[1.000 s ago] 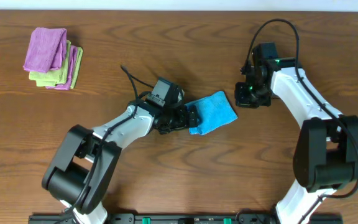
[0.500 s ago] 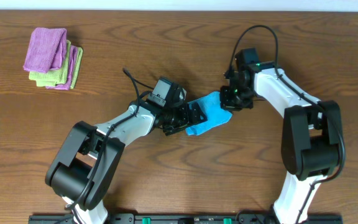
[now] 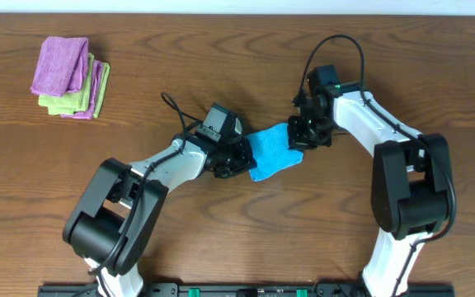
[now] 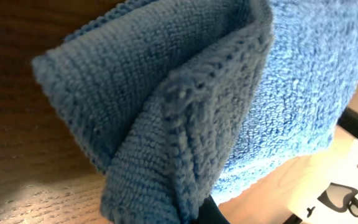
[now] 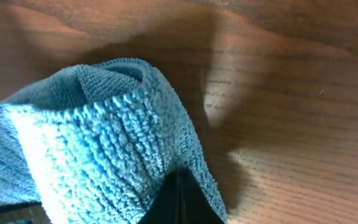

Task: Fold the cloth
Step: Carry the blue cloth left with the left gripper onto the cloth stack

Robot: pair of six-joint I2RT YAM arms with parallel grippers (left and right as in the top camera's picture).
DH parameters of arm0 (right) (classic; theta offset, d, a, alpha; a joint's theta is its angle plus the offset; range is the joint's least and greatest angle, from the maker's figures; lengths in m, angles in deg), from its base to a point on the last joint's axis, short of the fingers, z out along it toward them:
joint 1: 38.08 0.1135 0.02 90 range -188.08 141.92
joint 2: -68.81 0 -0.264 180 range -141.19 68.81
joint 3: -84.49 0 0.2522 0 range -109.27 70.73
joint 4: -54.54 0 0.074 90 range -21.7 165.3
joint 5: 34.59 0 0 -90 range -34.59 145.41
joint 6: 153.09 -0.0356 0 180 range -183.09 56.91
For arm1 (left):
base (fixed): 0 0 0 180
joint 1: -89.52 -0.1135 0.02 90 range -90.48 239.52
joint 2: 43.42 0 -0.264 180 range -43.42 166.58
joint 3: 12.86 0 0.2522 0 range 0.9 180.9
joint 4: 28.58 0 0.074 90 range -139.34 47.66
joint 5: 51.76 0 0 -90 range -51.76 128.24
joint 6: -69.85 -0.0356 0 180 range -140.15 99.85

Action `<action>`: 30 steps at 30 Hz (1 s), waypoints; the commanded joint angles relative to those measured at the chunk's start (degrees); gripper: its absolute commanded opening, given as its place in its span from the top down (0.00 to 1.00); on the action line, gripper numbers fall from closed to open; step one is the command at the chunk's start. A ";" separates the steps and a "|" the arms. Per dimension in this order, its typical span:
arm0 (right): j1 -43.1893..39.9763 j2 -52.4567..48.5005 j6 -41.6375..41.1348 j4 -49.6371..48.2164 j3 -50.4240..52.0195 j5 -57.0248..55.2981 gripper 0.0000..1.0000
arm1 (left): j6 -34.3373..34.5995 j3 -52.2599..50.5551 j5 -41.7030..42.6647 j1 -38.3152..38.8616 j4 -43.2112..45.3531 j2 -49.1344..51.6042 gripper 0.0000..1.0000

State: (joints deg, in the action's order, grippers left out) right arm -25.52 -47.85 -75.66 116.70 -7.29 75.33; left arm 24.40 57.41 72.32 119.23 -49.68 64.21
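A blue cloth (image 3: 270,151) lies folded and a little bunched at the middle of the wooden table. My left gripper (image 3: 244,158) is at its left edge and shut on it. In the left wrist view the cloth (image 4: 197,93) fills the frame, and its folded layers run down into the left gripper (image 4: 194,214). My right gripper (image 3: 302,136) is at the cloth's far right corner. In the right wrist view its shut tips (image 5: 179,180) press against the cloth (image 5: 98,143), which humps up around them; nothing is between them.
A stack of folded purple and green cloths (image 3: 68,66) sits at the far left of the table. Both arms reach in toward the middle, their cables arching above them.
My left gripper has shut on the cloth's left edge. The right arm moved left to the cloth's right corner, still shut, and the cloth got shorter and more bunched.
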 commanded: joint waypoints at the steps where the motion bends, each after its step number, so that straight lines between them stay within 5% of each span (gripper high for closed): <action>1: -0.79 -0.55 0.68 1.90 -1.44 1.49 0.98 | -2.19 -0.37 -1.42 -2.43 0.42 0.44 0.94; 17: -9.49 3.19 7.15 15.74 -11.98 1.51 0.98 | -3.41 7.19 6.45 -35.32 5.11 -22.01 0.94; 24: -9.35 3.19 7.54 16.79 -11.98 1.51 0.98 | -3.50 9.35 12.00 -53.13 14.08 -21.22 0.94; 30: -8.79 3.19 7.54 17.20 -11.98 1.51 0.98 | -5.53 11.37 17.81 -58.97 22.58 -15.45 0.94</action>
State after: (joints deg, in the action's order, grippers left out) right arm -35.12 -46.19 -69.13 133.66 -18.43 76.45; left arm 20.91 66.48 85.24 61.23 -28.28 45.72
